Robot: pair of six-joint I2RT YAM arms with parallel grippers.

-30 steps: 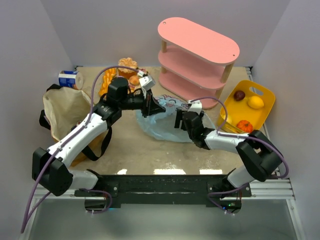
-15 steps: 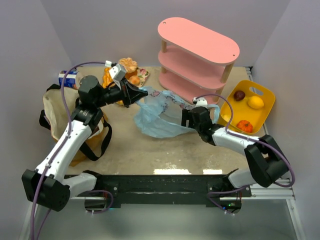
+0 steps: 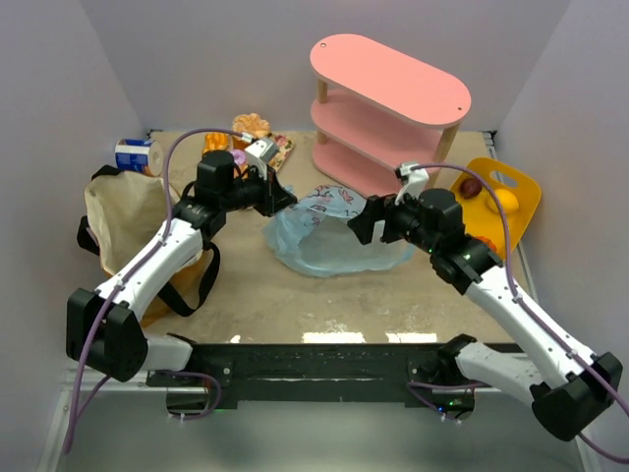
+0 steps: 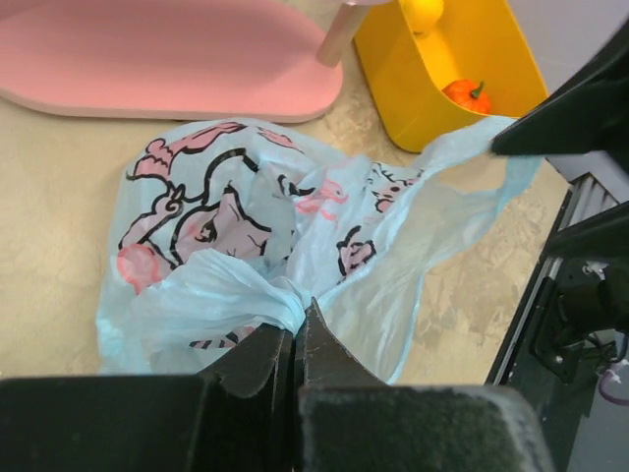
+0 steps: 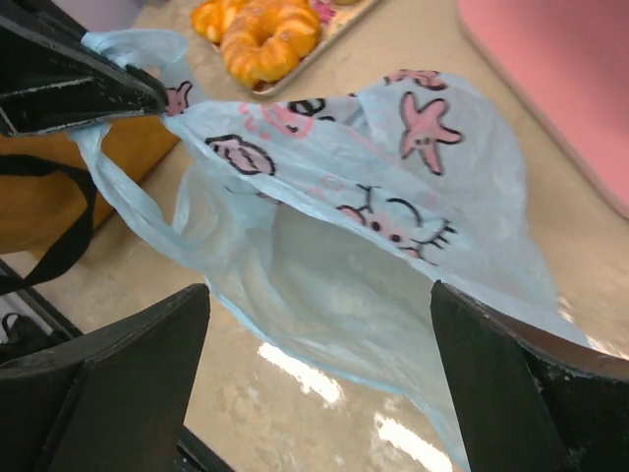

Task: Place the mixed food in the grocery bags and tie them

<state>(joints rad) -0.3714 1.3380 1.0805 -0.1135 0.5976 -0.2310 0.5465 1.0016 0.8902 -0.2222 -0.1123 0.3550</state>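
Observation:
The light-blue plastic bag point(image 3: 329, 241) with pink cartoon prints lies on the table's middle. It fills the left wrist view point(image 4: 246, 216) and the right wrist view point(image 5: 373, 187). My left gripper point(image 3: 282, 198) is shut on a bunched handle of the bag point(image 4: 265, 295) at its left side. My right gripper point(image 3: 366, 222) is wide open at the bag's right side, with the bag's lower edge point(image 5: 344, 324) beyond its empty fingers. The tan canvas tote point(image 3: 128, 211) with black straps stands at the left. I cannot tell what the bags hold.
A pink three-tier shelf point(image 3: 388, 108) stands at the back. A yellow basket point(image 3: 521, 182) with small fruits point(image 3: 471, 187) is on the right. A tray of pastries point(image 3: 251, 130) and a blue-and-white can point(image 3: 133, 154) sit at the back left.
My right arm has risen, its jaws now open wide. My left gripper has moved left with the handle still in it. The bag has sunk and spread.

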